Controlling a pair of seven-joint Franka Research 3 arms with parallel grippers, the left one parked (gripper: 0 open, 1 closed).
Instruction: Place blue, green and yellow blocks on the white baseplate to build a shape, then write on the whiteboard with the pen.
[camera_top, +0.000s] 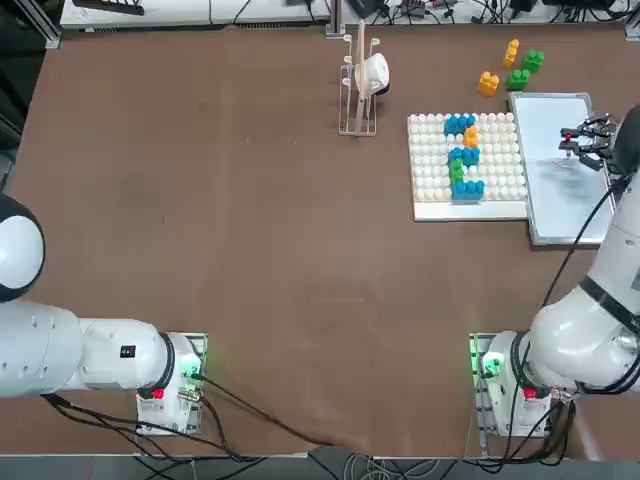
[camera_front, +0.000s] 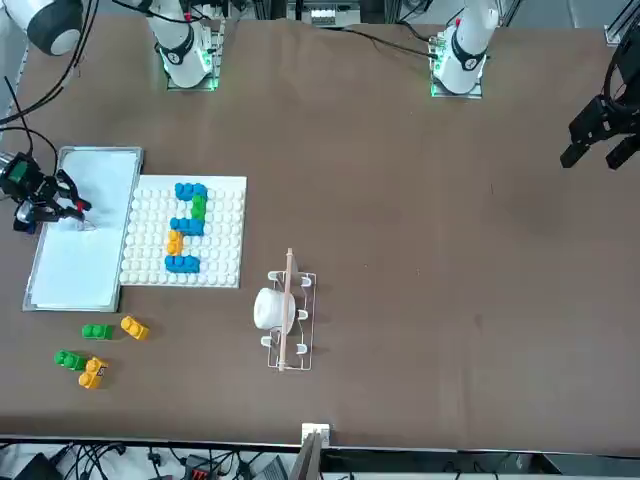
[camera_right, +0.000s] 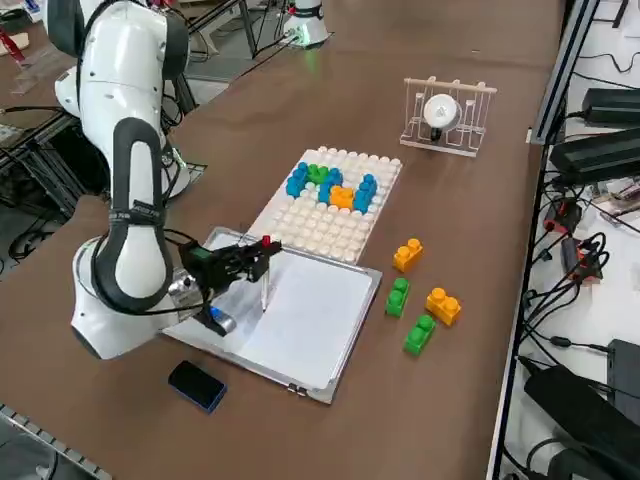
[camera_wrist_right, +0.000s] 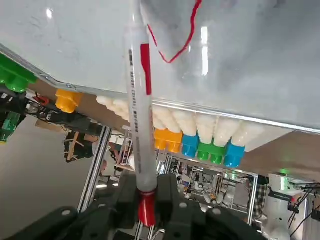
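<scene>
My right gripper (camera_right: 262, 248) is shut on the pen (camera_right: 264, 280), holding it by its red end (camera_wrist_right: 146, 212) with the pale barrel (camera_wrist_right: 137, 115) pointing down at the whiteboard (camera_right: 310, 320). A thin red line (camera_wrist_right: 175, 47) is drawn on the board near the pen. Beside the board lies the white baseplate (camera_top: 430, 170). It carries a column of blue (camera_top: 460, 123), orange-yellow (camera_top: 470, 137) and green (camera_top: 456, 170) blocks. Loose green (camera_top: 517, 78) and orange-yellow (camera_top: 488, 83) blocks sit on the table beyond the board. I cannot tell whether the pen tip touches the board.
A dark rectangular eraser (camera_right: 196, 385) lies on the table off the whiteboard's near corner. A clear rack holding a white cup (camera_top: 372, 72) stands left of the baseplate. Another green block (camera_top: 533, 60) and an orange-yellow one (camera_top: 511, 52) lie near the table's far edge.
</scene>
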